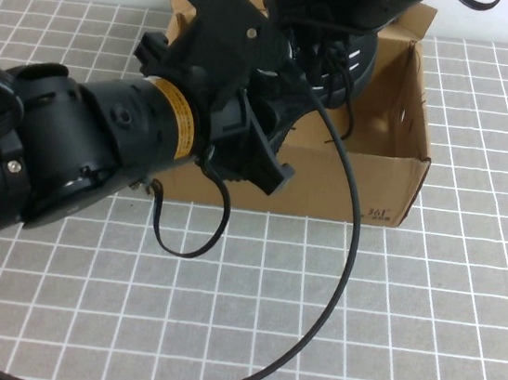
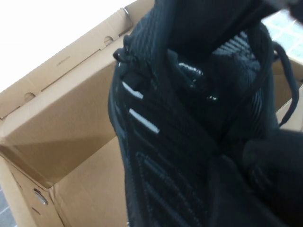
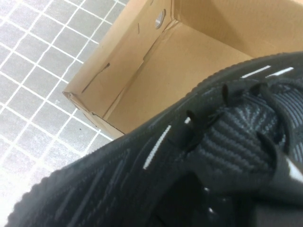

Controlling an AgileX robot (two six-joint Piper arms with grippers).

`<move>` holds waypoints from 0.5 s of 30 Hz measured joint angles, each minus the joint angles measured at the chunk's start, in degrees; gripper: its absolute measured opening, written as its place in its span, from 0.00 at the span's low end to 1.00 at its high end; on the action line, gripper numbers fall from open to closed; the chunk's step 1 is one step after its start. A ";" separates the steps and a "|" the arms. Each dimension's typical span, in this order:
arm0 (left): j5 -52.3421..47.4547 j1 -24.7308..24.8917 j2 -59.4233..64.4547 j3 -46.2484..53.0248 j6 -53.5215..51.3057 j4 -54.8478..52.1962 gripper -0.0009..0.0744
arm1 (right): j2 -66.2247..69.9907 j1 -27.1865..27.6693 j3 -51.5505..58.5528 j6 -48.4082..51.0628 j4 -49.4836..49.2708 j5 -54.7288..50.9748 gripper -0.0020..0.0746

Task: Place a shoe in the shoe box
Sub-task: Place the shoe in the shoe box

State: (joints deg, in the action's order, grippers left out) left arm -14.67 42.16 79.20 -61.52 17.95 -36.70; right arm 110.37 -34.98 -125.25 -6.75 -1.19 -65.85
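Observation:
The black knit shoe [image 1: 341,61] with white side dashes hangs over the open brown cardboard shoe box [image 1: 367,182], its lower part above the box's walls. My right gripper [image 1: 337,18] comes down from the far side and is shut on the shoe's upper part. My left gripper [image 1: 289,101] reaches in from the near left and sits right against the shoe's near side; my left wrist hides its tip. In the left wrist view the shoe [image 2: 161,142] fills the frame before the box's inner walls [image 2: 71,123]. The right wrist view shows the laces and side [image 3: 142,189] above the box floor [image 3: 156,85].
A black cable [image 1: 348,259] loops from my left arm across the grey tiled table [image 1: 421,343] in front of the box. The box's flap lid [image 1: 417,19] stands up at the far side. My bulky left arm [image 1: 63,146] covers the near left.

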 joint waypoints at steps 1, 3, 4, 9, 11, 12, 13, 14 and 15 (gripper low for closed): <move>0.12 -0.03 0.00 0.00 0.00 -0.10 0.26 | 0.00 0.00 0.00 0.00 0.00 0.00 0.03; 0.26 -0.39 0.00 0.00 0.00 -0.10 0.19 | 0.00 0.00 0.00 0.00 -0.10 0.00 0.03; 0.26 -0.51 0.00 0.00 0.00 -0.40 0.15 | 0.00 0.00 0.00 0.00 -0.23 0.00 0.03; 0.26 -2.07 0.00 0.00 0.00 -2.23 0.05 | 0.04 0.00 0.00 0.81 -0.33 0.00 0.03; 0.55 -2.46 0.00 0.00 0.00 -3.12 0.05 | 0.13 0.00 0.00 1.82 -0.45 0.00 0.05; 0.84 -2.58 0.00 0.00 0.00 -3.55 0.05 | 0.13 0.00 0.00 2.22 -0.45 0.00 0.07; 1.26 -2.83 0.04 0.00 0.00 -3.95 0.05 | 0.13 0.00 -0.04 2.33 -0.45 -0.11 0.11; 1.48 -2.97 0.13 0.04 0.00 -4.05 0.05 | 0.03 0.00 -0.13 2.45 -0.45 -0.11 0.16; 1.63 -3.22 0.24 0.13 0.00 -4.18 0.04 | -0.09 0.00 -0.13 2.45 -0.14 -0.11 0.21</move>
State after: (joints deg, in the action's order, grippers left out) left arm -13.04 38.93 79.43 -61.38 17.95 -40.88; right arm 110.28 -34.98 -125.38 -4.30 -1.33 -65.96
